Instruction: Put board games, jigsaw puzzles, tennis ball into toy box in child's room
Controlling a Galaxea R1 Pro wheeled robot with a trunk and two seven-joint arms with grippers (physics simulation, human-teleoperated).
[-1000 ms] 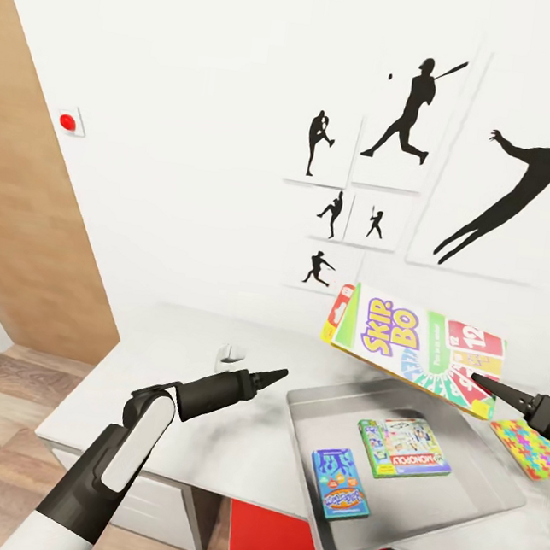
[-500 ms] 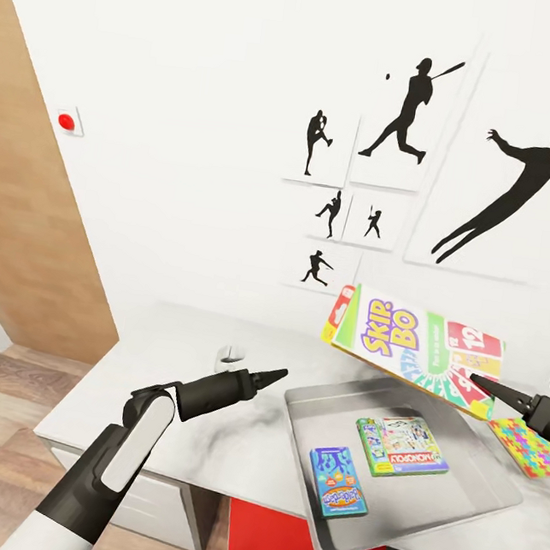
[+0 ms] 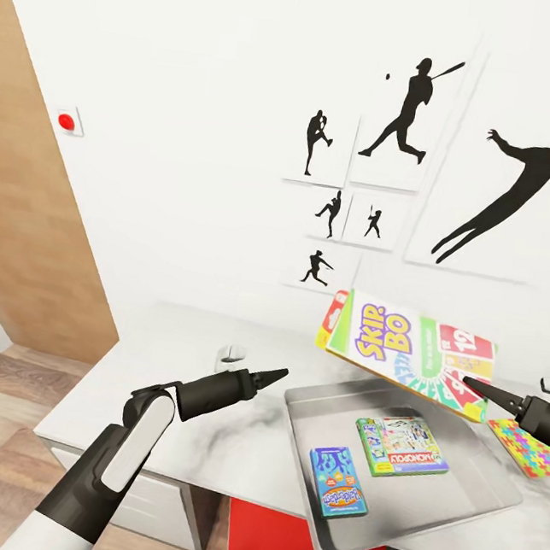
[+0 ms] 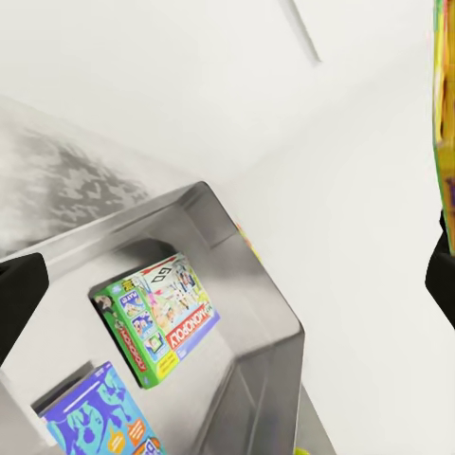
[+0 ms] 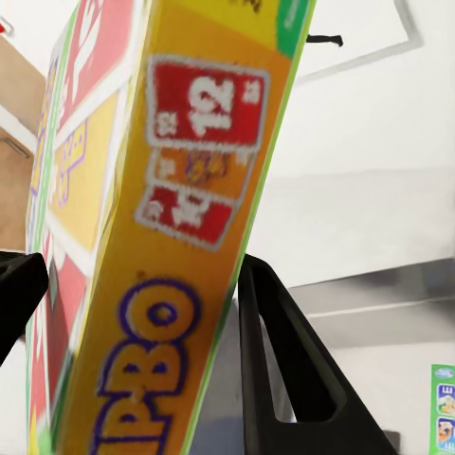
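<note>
Nearest us, our left end effector [image 3: 276, 373] hangs over the bare desk [image 3: 181, 341] just beside the toy box [image 3: 309, 421]; its fingers come to a point in the head view with nothing between them, though the left wrist view shows dark fingers apart at either edge, so we cannot tell how wide it stands.

Inside the toy box lie the light-blue board game [image 3: 338, 483] and the green-edged Monopoly box [image 3: 401, 447], flat on the floor of the bin and a little apart.

Above the box's far side, our right end effector [image 3: 468, 384] is clamped on the Skip-Bo game [image 3: 411, 354], which hangs tilted in the air. Against half a second ago the Skip-Bo game has kept about the same tilt and slid slightly left, its low edge nearer the bin. We judge the last board game is close to release.

A jigsaw puzzle [image 3: 529, 447] lies on the desk just beyond the box's right rim, cut off by the picture's edge. The second puzzle and the tennis ball we cannot make out. On the wall behind hang the black sports silhouettes [image 3: 411, 111].
</note>
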